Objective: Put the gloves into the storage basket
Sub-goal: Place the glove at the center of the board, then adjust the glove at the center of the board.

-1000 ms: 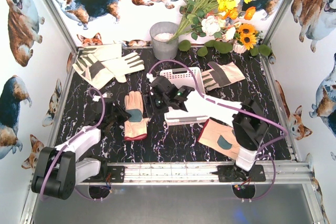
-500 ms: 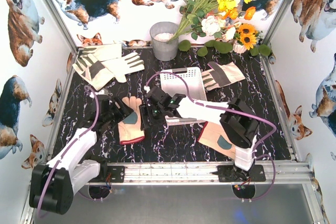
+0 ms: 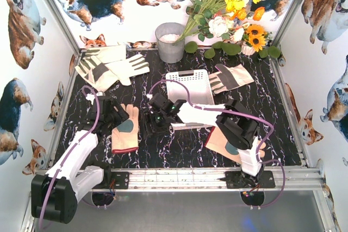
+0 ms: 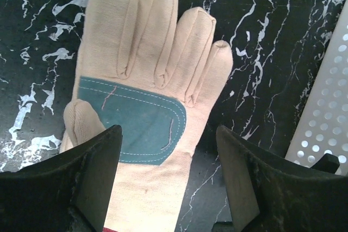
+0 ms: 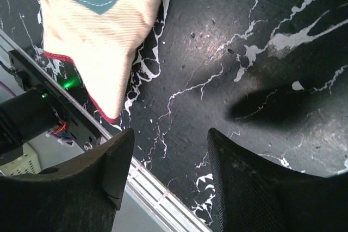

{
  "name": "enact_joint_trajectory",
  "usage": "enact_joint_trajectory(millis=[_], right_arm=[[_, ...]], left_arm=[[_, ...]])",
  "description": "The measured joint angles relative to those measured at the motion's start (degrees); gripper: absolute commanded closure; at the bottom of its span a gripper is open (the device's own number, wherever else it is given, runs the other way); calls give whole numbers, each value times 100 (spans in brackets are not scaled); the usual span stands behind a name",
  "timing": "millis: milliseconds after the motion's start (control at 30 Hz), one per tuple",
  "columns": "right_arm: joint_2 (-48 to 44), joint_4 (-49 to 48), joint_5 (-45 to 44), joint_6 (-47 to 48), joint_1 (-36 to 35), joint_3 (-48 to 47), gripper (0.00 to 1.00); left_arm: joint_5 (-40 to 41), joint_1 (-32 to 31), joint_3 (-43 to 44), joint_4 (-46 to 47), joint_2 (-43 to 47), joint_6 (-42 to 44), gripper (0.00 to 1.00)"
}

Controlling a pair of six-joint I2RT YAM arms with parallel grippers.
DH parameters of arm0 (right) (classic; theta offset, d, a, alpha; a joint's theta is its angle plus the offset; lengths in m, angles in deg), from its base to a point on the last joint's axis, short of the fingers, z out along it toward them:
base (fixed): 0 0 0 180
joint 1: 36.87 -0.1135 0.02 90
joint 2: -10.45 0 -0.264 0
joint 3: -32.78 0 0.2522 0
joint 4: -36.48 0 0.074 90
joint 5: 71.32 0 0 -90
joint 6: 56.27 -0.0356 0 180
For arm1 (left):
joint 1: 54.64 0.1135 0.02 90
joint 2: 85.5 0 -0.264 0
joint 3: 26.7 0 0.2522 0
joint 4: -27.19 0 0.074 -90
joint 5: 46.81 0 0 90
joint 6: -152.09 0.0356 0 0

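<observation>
A peach glove (image 3: 125, 132) with a teal palm patch and red cuff edge lies flat on the black marble table, left of centre. My left gripper (image 3: 115, 116) is open and hovers over it; in the left wrist view the glove (image 4: 152, 80) lies between and beyond the open gripper (image 4: 168, 134). My right gripper (image 3: 156, 119) is open and empty just right of that glove, over bare table (image 5: 169, 139), with the glove's cuff (image 5: 92, 42) at upper left. The white storage basket (image 3: 188, 86) stands behind it, holding no glove.
Pale gloves (image 3: 109, 66) lie at the back left. One glove (image 3: 231, 77) lies right of the basket, and a peach one (image 3: 220, 140) lies partly under the right arm. A grey bucket (image 3: 170, 42) and flowers (image 3: 228, 20) stand at the back. A metal rail (image 3: 179, 177) runs along the front.
The right gripper has moved down and toward the front beside the peach glove. The glove has slid left and toward the front. The left gripper has moved over it.
</observation>
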Motion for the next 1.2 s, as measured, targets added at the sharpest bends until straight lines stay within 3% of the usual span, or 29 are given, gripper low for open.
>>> enact_joint_trajectory(millis=[333,633,833,1100,1200], right_arm=[[262,-136,282,-31,-7,-170,39],[474,-540,643,-315,-46,-319,40],[763,-643,844,-492,-85,-411,43],[1029,-776,1139,-675,-92,-581,46],[1106,-817,1220,-728,-92,-643,50]], left_arm=[[-116,37,37,-79,210,101,33],[317,225,737,-660,435,337,32],[140,706,549,-699,52,444,47],[-238,866,-11,-380,-286,468,52],[-282,887,-76,-229,-424,468,59]])
